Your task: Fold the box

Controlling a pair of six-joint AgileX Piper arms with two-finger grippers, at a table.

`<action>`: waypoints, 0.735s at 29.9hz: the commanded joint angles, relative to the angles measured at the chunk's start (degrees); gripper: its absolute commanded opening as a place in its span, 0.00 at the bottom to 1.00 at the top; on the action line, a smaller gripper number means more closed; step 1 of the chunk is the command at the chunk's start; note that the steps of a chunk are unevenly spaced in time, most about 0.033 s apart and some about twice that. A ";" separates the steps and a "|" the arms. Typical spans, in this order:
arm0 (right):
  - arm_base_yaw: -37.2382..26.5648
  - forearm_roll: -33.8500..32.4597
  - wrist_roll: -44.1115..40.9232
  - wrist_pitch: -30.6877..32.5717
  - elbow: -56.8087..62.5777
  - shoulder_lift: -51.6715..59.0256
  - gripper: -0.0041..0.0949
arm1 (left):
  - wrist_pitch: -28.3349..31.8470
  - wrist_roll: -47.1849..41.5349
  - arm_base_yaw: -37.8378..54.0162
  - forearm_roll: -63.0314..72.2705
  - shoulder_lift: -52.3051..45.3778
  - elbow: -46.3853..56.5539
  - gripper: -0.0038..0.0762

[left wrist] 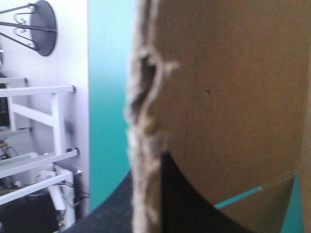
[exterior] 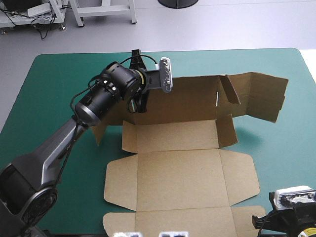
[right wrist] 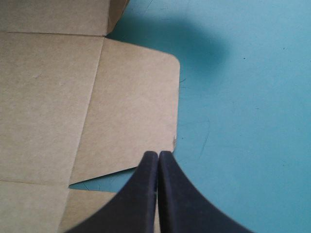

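The brown box lies in the middle of the teal-green cover, its wide panels and near flaps flat. Its far long wall stands raised, with a bent end section sticking out toward the right. My left gripper is shut on the left end of that raised wall. In the left wrist view the board's rough edge runs between the black fingers. My right gripper is shut and empty. It hovers just off the rounded corner of the box's near right flap.
Bare teal-green cover stretches left of the box, with another strip to its right. The table's far edge runs close behind the raised wall. My right arm sits at the near right corner.
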State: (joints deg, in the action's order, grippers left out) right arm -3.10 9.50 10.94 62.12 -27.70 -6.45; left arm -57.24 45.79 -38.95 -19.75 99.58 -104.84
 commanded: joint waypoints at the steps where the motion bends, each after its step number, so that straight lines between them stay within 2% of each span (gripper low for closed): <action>1: -0.03 0.53 0.58 -3.18 -1.55 -0.89 0.04 | 5.95 -6.41 -4.57 -11.72 -3.82 -2.08 0.04; 6: -0.03 0.53 0.58 -3.42 -3.95 -0.89 0.04 | 6.78 -11.69 -10.18 -18.03 -3.82 -1.73 0.04; 9: -0.03 0.07 -0.32 -2.85 -6.37 -1.12 0.04 | 10.19 -16.83 -12.12 -24.19 -3.91 1.16 0.04; 15: -0.03 -0.27 -4.79 -1.11 -11.74 -4.14 0.04 | 13.88 -26.32 -13.47 -35.88 -4.57 10.86 0.04; 22: -0.03 -1.38 -7.21 -2.95 -22.33 -13.16 0.04 | 18.51 -38.16 -13.60 -44.56 -8.18 24.36 0.04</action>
State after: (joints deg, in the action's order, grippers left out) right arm -3.10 8.53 4.40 64.16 -44.28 -14.34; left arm -42.05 12.97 -52.16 -57.11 96.13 -82.59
